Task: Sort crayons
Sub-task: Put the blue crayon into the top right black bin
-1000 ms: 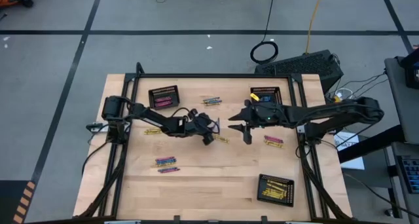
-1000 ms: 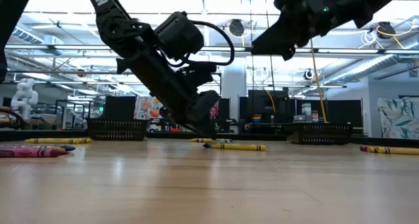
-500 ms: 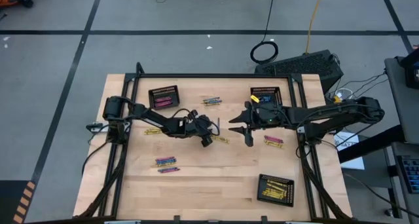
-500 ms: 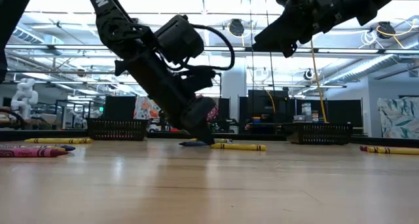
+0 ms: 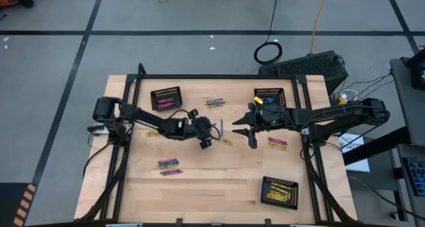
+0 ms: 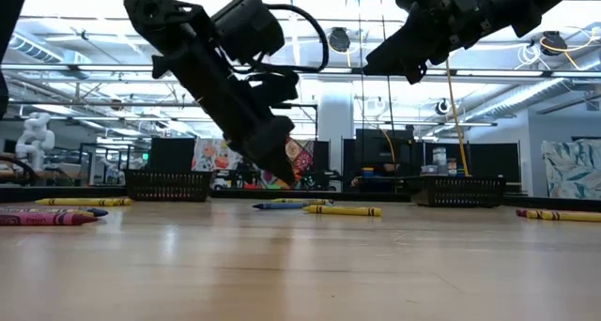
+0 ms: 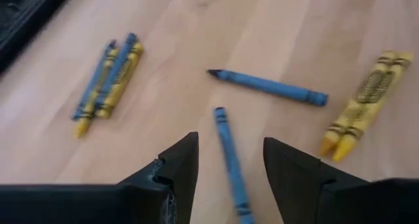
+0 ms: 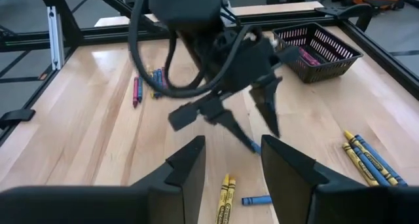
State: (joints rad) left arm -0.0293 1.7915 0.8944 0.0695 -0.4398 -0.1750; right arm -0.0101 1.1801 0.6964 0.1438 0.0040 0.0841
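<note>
Crayons: thin, light, rigid sticks, paper-wrapped, liable to roll and to snap if pinched hard; in judgement best taken across the middle of the barrel. Location: scattered in small groups over the wooden table; one blue crayon lies flat on the wood directly between the fingers of the left gripper, a second blue crayon just beyond it, a yellow pair to one side, a mixed blue-and-yellow group well apart. Three black mesh baskets already hold sorted pieces. Left gripper: jaws apart, empty, hanging above the table centre. Right gripper: jaws apart, empty, raised near mid-table, facing the left one. Change from the earlier frame: the left gripper, then down at the tabletop, has lifted clear; right arm unmoved.
</note>
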